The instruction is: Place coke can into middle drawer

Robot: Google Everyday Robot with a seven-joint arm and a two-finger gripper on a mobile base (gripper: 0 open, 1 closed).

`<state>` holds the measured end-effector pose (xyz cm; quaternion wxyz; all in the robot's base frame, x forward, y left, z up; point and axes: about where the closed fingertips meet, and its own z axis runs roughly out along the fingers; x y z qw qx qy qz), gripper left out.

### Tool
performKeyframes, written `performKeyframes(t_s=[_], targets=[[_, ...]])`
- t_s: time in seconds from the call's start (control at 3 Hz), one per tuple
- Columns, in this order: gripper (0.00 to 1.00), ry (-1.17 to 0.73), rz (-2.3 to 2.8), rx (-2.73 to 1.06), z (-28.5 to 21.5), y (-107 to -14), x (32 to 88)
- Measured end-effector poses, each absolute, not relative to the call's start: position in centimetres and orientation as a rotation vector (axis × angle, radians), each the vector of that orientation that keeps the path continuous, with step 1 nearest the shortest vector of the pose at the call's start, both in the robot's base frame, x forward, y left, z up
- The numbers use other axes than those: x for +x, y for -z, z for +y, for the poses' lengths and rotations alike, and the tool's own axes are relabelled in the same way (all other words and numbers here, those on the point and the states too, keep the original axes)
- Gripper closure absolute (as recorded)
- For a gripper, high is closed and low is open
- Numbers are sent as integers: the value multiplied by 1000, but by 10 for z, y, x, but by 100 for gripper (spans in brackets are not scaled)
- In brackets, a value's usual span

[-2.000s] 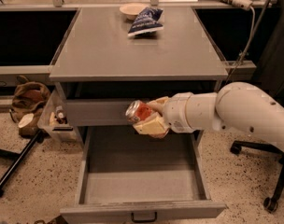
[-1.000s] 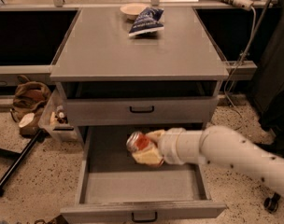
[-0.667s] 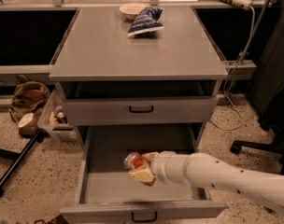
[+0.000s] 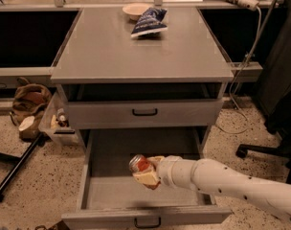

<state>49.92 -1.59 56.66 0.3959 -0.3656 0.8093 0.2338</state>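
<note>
Gripper [image 4: 146, 174] is pinching the can [image 4: 137, 164] inside the open drawer [image 4: 112, 150], ready for the set-down.

The step in hand looks like the release. Doing it well means bringing the can down onto the tray floor near its middle, clear of the side walls. The fingers should be parting only once the can is resting, since it is sitting tilted and may roll. The withdrawal should then be rising clear of the upper drawer front [image 4: 184, 113]. The arm [image 4: 231, 182] is stretching in from the lower right over the drawer's right side wall, forearm nearly level, wrist pointing left. The can's silver end is facing up and left. Whether the can is touching the floor cannot be told.
</note>
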Motion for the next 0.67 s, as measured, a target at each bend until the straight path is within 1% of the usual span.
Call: performKeyframes(t_s=[0.67], targets=[[100, -652, 2060, -811, -7, -522, 557]])
